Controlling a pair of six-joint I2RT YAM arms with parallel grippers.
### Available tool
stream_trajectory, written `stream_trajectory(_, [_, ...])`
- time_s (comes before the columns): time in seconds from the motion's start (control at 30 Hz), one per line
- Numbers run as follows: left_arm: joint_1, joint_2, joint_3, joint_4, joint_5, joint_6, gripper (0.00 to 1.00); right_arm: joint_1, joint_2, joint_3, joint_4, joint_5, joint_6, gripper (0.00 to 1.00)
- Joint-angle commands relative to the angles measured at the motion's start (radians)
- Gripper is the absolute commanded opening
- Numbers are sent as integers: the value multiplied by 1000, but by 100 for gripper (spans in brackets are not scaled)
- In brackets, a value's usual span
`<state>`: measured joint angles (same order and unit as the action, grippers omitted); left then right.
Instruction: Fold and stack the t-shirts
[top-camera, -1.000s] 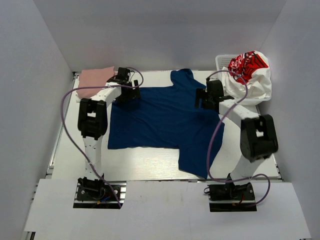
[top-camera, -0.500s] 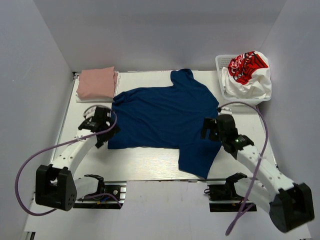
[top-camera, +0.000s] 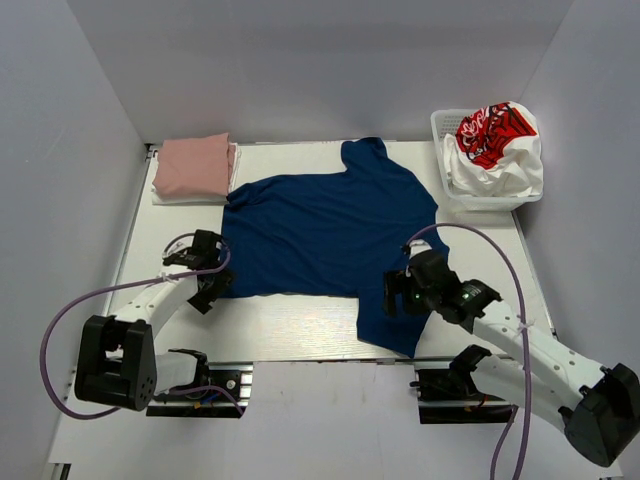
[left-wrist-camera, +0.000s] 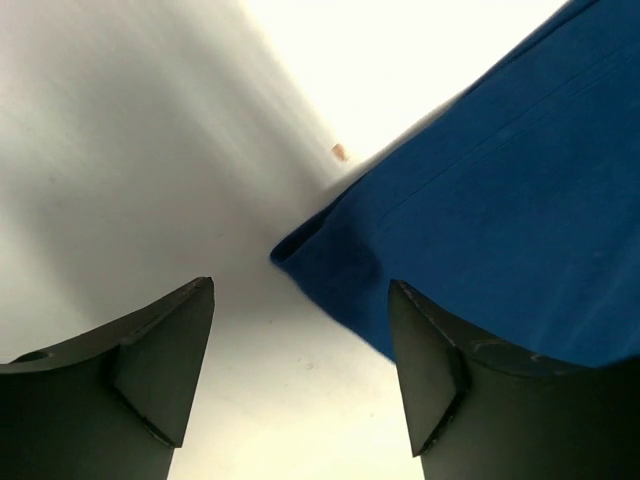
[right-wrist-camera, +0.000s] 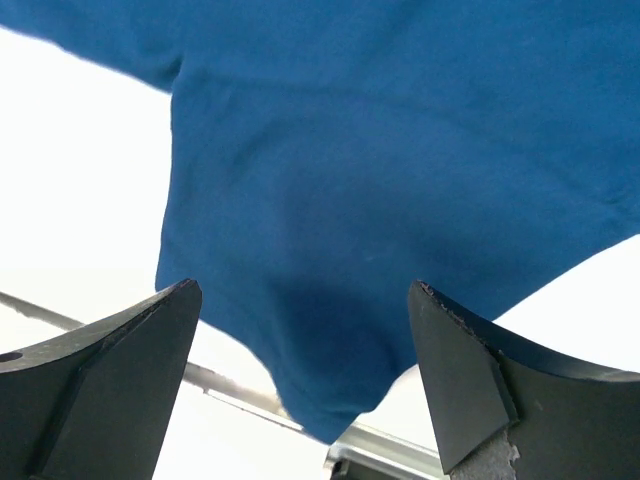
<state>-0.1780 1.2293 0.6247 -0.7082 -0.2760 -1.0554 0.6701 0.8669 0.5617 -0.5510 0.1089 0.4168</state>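
The navy t-shirt (top-camera: 320, 235) lies spread flat across the middle of the table (top-camera: 290, 325). One lobe points to 12 o'clock at the far edge, and a long flap runs to 5 o'clock, where its tip reaches the metal rail at the near edge. Bare tabletop is open along the 9 o'clock side, in a band at 6 to 7 o'clock below the shirt's straight hem, and in a narrower patch at 3 o'clock below the basket (top-camera: 440, 125). A white tee with red print (top-camera: 495, 140) is heaped in that basket at 1 o'clock. The folded pink tee (top-camera: 192, 165) sits at 11 o'clock, just clear of the navy one's corner. Both arms stretch low and forward from their bases. The left gripper (left-wrist-camera: 300, 290) hangs at the shirt's 8 o'clock corner with its fingers apart and the hem corner just ahead between them, ungripped. The right gripper (right-wrist-camera: 302, 287) hovers above the 5 o'clock flap, its fingers also wide apart and holding nothing. Against half a second ago, the left gripper has slid a little toward 6 o'clock along the shirt's edge. The right gripper has moved toward 7 o'clock, from the flap's outer edge to over the flap. The shirt's outline is unchanged.
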Motion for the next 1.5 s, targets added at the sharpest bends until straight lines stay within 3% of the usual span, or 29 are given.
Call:
stream_trajectory(0.0, [8,1,6,56,-11,-15,79,80,26,9,-29,0,40,90])
stream_trajectory(0.13, [8,42,-23,104,14,-15,67,153,58,29,-15,46,57,90])
stream_trajectory(0.17, [8,53,-42,137,24,-15,56,167,78,43,-35,63,71,90])
stream_trajectory(0.27, [8,113,-52,171,72,3,38,241,125,79,-76,126,100,90])
stream_trajectory(0.3, [8,127,-40,171,72,15,21,250,133,92,-79,135,106,90])
stream_trajectory(0.33, [8,139,-40,152,72,15,12,259,147,104,-93,143,115,90])
stream_trajectory(0.4, [8,150,-13,99,26,15,0,301,185,116,-154,159,172,90])
stream_trajectory(0.6, [8,75,-13,82,0,15,0,410,297,129,-282,166,303,90])
stream_trajectory(0.93, [8,10,-13,49,-31,35,0,445,345,23,-165,155,324,88])
stream_trajectory(1.07, [8,-1,-22,49,-22,35,0,448,376,1,-165,138,356,65])
stream_trajectory(1.13, [8,-10,-31,39,-9,35,0,451,362,-13,-171,121,364,27])
stream_trajectory(1.2, [8,-19,-31,39,9,35,0,450,337,-11,-193,74,390,0])
stream_trajectory(1.47, [8,-149,-112,-87,23,6,0,468,179,67,-410,-89,467,0])
